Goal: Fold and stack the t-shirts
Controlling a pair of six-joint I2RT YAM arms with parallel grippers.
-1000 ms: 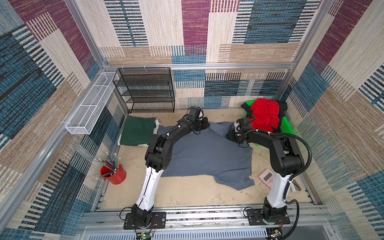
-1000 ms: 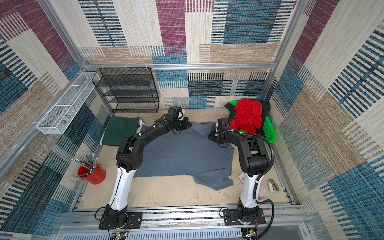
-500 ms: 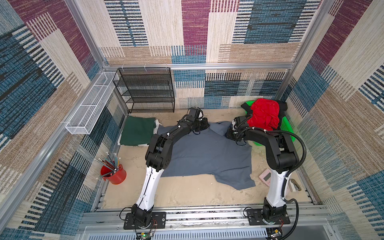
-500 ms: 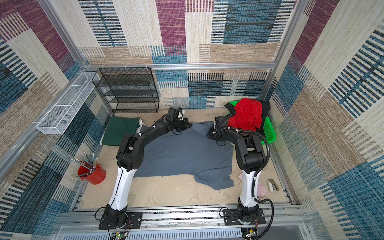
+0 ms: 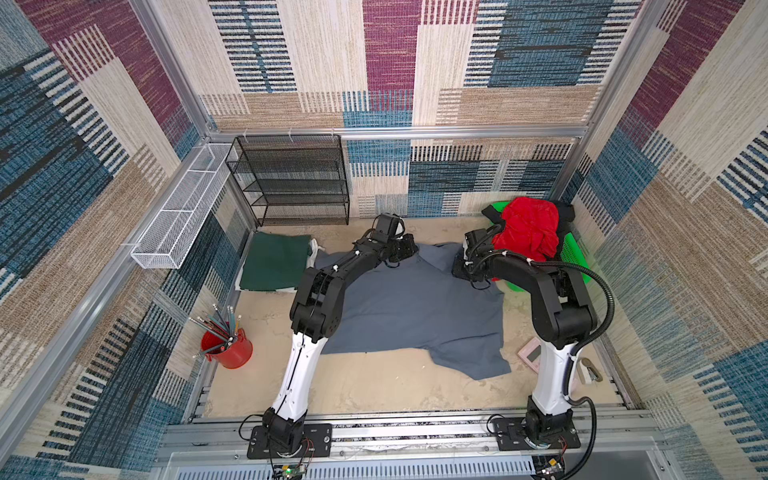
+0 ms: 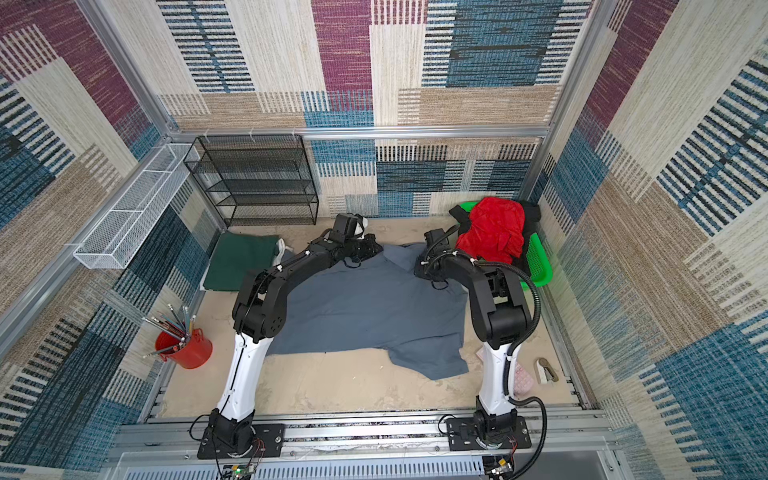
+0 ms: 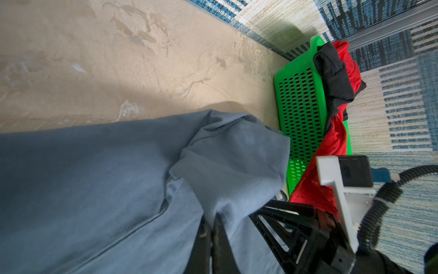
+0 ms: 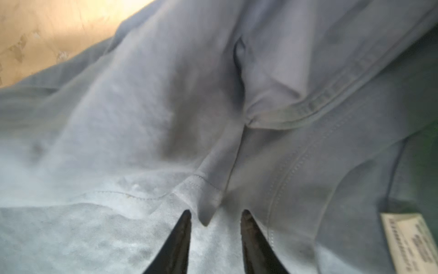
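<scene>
Lying within the parted right hand (image 8: 215, 213), a grey t-shirt (image 8: 142, 123) fold

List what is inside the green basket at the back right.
A crumpled red t-shirt is heaped on top, with a black t-shirt showing at its sides and draped over the green basket rim. Anything deeper is covered.

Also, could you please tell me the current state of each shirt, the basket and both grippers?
grey t-shirt: spread out unfolded, far edge bunched.
dark green t-shirt: folded, lying flat.
white t-shirt: beneath it, only an edge showing.
basket: upright, overfilled.
red t-shirt: crumpled, heaped in it.
black t-shirt: crumpled beneath the red.
left gripper: shut on the grey t-shirt.
right gripper: open around a grey fold.
</scene>
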